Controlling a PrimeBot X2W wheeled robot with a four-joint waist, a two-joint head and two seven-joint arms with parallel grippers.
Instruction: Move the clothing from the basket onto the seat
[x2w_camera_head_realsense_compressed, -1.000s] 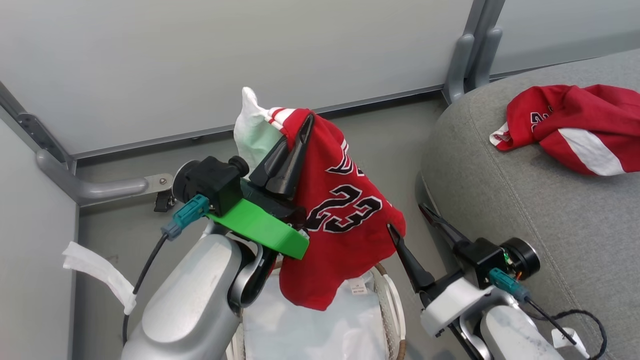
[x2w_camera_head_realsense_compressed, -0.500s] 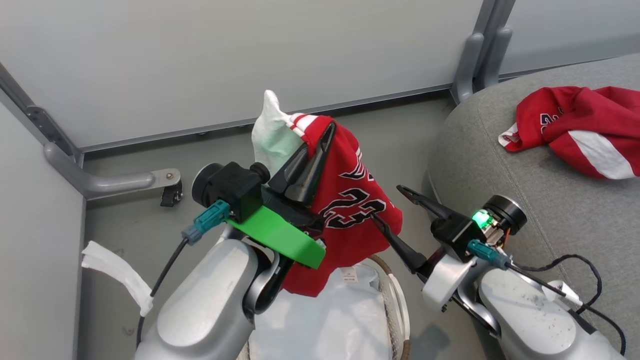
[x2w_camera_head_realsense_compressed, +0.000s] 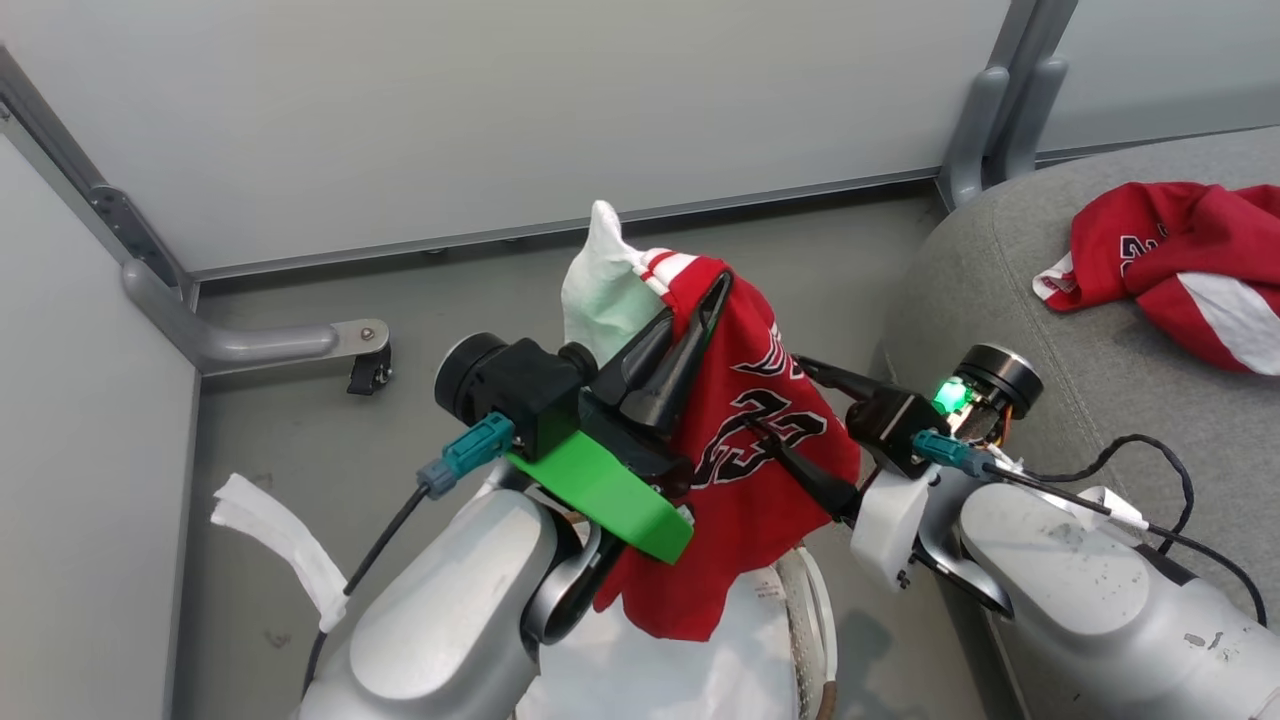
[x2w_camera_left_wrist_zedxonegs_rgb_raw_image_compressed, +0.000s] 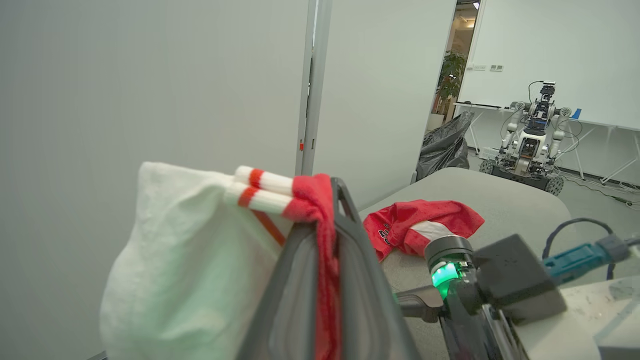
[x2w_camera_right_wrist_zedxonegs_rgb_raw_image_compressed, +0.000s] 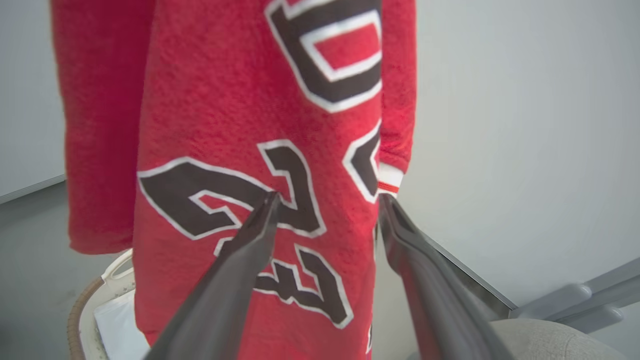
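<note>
2 red garments: my left gripper (x2w_camera_head_realsense_compressed: 700, 302) clamps the jersey (x2w_camera_head_realsense_compressed: 750, 470) mid-frame over 1 basket (x2w_camera_head_realsense_compressed: 812, 620) with white sheet (x2w_camera_head_realsense_compressed: 720, 660) at bottom centre, second garment (x2w_camera_head_realsense_compressed: 1170, 260) lies on seat (x2w_camera_head_realsense_compressed: 1100, 400) upper right, right gripper (x2w_camera_head_realsense_compressed: 785, 395) jaws wide at jersey's 23.

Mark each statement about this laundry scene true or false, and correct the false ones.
1. The left claw is shut on the red jersey. True.
2. The right claw is clamped shut on the jersey. False: its fingers are spread open at the number 23.
3. A second red garment lies on the seat. True.
4. The basket has nothing in it. False: a white sheet lies inside it, below the hanging jersey.
</note>
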